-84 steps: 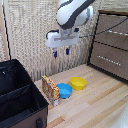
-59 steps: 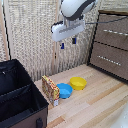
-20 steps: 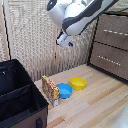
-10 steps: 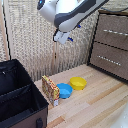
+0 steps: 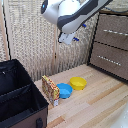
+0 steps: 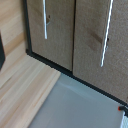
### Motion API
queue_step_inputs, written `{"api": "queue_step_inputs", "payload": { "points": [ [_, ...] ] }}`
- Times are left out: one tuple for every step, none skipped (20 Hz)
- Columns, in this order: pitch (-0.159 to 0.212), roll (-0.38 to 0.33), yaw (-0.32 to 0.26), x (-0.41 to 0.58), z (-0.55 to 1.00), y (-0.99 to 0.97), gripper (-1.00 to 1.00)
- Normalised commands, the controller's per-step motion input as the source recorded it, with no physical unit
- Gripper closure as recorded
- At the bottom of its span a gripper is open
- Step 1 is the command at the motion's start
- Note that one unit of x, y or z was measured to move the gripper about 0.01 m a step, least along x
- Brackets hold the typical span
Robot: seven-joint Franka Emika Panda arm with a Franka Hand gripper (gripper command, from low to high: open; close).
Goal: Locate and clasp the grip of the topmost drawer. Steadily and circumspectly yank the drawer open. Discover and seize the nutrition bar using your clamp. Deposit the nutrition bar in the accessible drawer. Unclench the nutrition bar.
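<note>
The big brown dresser (image 5: 112, 42) stands off to one side of the clamp (image 5: 70, 39), and the topmost drawer (image 5: 114, 31) looks shut, with its silver handle (image 5: 116, 32) apart from the clamp. The clamp hangs high in the air, holding nothing; it is open. The nutrition bar (image 5: 50, 90) stands far below it, beside the blue bowl (image 5: 64, 90). I think the job is at its first step. Next the clamp needs to reach the handle and close around it.
</note>
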Motion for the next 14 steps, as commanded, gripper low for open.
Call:
{"api": "queue_step_inputs", "payload": {
  "points": [
    [0.0, -0.122, 0.095, -0.103, -0.03, -0.76, -1.0],
    [0.0, -0.138, 0.089, -0.131, 0.0, -0.73, -1.0],
    [0.0, -0.134, 0.085, -0.137, 0.0, -0.75, -1.0],
    [0.0, -0.132, 0.078, -0.151, 0.0, -0.76, -1.0],
    [0.0, -0.138, 0.071, -0.191, 0.0, -0.76, -1.0],
    [0.0, -0.145, 0.066, -0.214, 0.0, -0.75, -1.0],
    [0.0, -0.15, 0.063, -0.249, 0.0, -0.74, -1.0],
    [0.0, -0.153, 0.058, -0.269, 0.0, -0.73, -1.0],
    [0.0, -0.174, 0.053, -0.306, 0.0, -0.67, -1.0],
    [0.0, -0.179, 0.046, -0.317, 0.02, -0.66, -1.0],
    [0.0, -0.18, 0.044, -0.32, 0.02, -0.65, -1.0],
    [0.0, -0.177, 0.045, -0.314, 0.02, -0.65, -1.0],
    [0.0, -0.18, 0.044, -0.334, 0.03, -0.65, -1.0],
    [0.0, -0.179, 0.043, -0.323, 0.01, -0.64, -1.0]
  ]
}}
